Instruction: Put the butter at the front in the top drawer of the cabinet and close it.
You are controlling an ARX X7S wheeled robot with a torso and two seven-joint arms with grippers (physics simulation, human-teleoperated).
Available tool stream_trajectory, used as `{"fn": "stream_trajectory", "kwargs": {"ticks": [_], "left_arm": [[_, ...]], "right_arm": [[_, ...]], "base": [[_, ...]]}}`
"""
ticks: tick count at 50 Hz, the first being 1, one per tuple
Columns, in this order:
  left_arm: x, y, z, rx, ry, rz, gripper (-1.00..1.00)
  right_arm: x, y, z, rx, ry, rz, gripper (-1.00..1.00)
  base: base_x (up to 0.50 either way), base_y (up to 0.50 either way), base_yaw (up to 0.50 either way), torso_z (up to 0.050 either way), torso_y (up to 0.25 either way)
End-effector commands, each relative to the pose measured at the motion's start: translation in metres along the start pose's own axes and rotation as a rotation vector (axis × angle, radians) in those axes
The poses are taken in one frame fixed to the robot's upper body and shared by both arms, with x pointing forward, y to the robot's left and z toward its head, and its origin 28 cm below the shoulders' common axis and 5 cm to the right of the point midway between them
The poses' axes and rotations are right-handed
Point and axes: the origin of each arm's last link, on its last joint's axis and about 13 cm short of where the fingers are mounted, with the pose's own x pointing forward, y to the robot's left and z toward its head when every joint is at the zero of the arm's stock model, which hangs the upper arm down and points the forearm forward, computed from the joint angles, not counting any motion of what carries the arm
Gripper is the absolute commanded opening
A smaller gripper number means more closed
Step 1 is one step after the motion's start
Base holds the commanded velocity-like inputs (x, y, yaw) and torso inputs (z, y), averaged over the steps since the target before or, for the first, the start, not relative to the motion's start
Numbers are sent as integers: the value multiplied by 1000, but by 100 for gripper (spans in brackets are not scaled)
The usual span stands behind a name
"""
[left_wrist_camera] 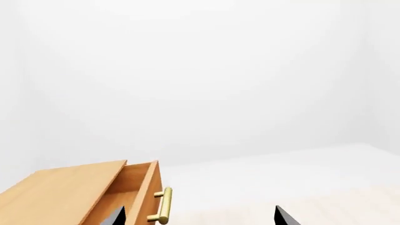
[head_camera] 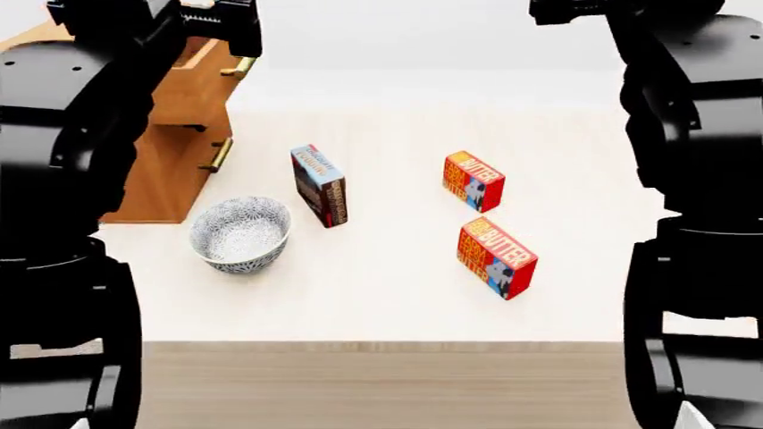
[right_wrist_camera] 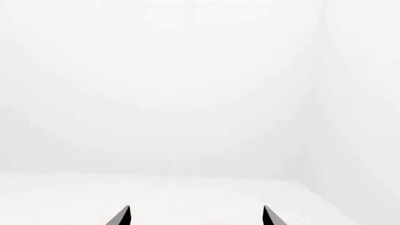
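Pale wooden table [head_camera: 394,308] carries two butter cartons beneath white walls.

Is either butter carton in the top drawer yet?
No: in the head view both butter cartons, front and rear, lie on the table, apart from the top drawer.

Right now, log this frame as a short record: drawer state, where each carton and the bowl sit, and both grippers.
top drawer: pulled open on the cabinet
front butter: on the table, nearest the robot, untouched
rear butter: on the table behind it, apart
pudding box: standing on edge, beside the bowl
bowl: upright, in front of the cabinet
left gripper: open, empty, near the drawer
right gripper: open, empty, raised away from the table
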Motion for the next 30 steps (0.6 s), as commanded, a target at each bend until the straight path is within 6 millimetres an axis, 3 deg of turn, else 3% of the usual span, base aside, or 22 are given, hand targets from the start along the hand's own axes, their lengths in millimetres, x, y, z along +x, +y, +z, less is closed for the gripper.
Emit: {"fn": "stream_trajectory", "kwargs": {"ticks": [1,7,17,30], "left_arm": [[19,4,30,17,15,-27,100],[17,3,40,16,7,-33,100],[12,5,45,12,-3,-29,100],[11,9,45,9,-5,-18,100]], "right_arm": [[20,-3,31,-8,-3,7,100],[24,0,35,-19,-10,31,100],[21,1,31,0,7,41,100],[20,3,29,16,34,57,100]], "base": [[0,0,0,0,0],[0,23,0,0,0],[0,483,0,0,0],[56,5,0,0,0]]}}
